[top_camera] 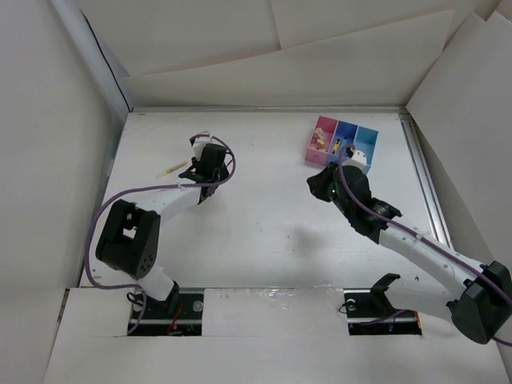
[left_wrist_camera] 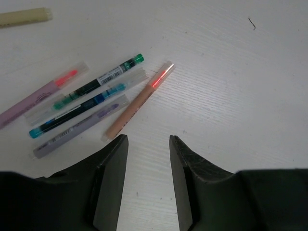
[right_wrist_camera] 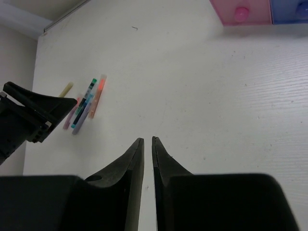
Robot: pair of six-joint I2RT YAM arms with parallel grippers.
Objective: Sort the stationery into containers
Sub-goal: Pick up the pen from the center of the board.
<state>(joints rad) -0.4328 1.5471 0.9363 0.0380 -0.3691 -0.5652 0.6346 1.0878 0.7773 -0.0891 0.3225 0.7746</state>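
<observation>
Several pens lie side by side on the white table: an orange-pink pen point(left_wrist_camera: 139, 100), a green pen point(left_wrist_camera: 98, 82), a blue pen point(left_wrist_camera: 77, 111) and two lilac ones point(left_wrist_camera: 79, 129). A yellow stick point(left_wrist_camera: 24, 17) lies apart from them; it also shows in the top view point(top_camera: 170, 170). My left gripper point(left_wrist_camera: 148, 139) is open and empty, just short of the orange-pink pen. In the top view the left gripper point(top_camera: 194, 170) covers the pens. My right gripper point(right_wrist_camera: 148, 140) is shut on nothing, near the pink bin point(top_camera: 322, 138), dark blue bin point(top_camera: 344, 142) and light blue bin point(top_camera: 365, 149), which hold small items.
White walls stand close around the table on the left, back and right. A metal rail point(top_camera: 424, 184) runs along the table's right edge. From the right wrist I see the pen cluster point(right_wrist_camera: 86, 103) far left beside the left gripper's fingers point(right_wrist_camera: 48, 108).
</observation>
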